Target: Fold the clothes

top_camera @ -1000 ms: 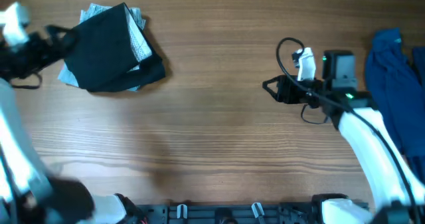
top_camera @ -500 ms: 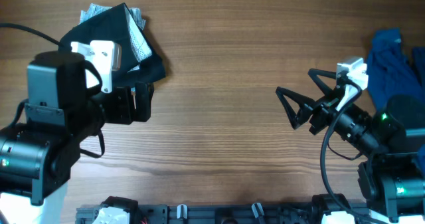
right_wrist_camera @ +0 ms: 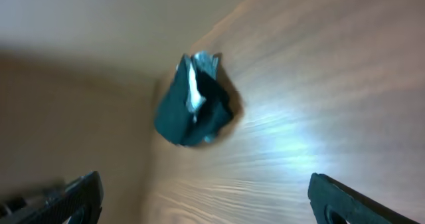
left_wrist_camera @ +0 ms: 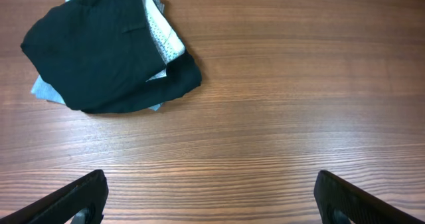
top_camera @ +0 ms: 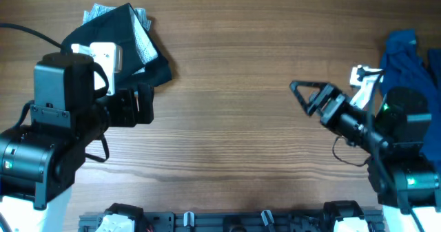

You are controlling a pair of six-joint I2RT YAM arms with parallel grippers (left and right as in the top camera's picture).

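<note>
**Next garment waits at the right edge; both pincers empty**

The black shorts (left_wrist_camera: pixel 93 51) lie folded at the far left of the worktop (top_camera: pixel 227 87), on top of the pale-blue denim shorts (left_wrist_camera: pixel 45 91). This pile looks finished. The royal-blue garment (top_camera: pixel 403 56) lies crumpled at the far right, so it is probably the next piece.

The left pincer (left_wrist_camera: pixel 209 184) is spread wide and holds nothing. It hangs just near of the pile. The right pincer (right_wrist_camera: pixel 204 181) is also wide open and empty, and it is raised and points leftward across the worktop.

To do the step well, the right pincer should turn back to the blue garment, take one layer at a hem or waistband, and draw it to the middle before any fold.

The blue garment runs out of the overhead picture at the right and the right arm covers part of it, so its full outline cannot be told. The middle of the worktop gives wide free room for spreading.
</note>
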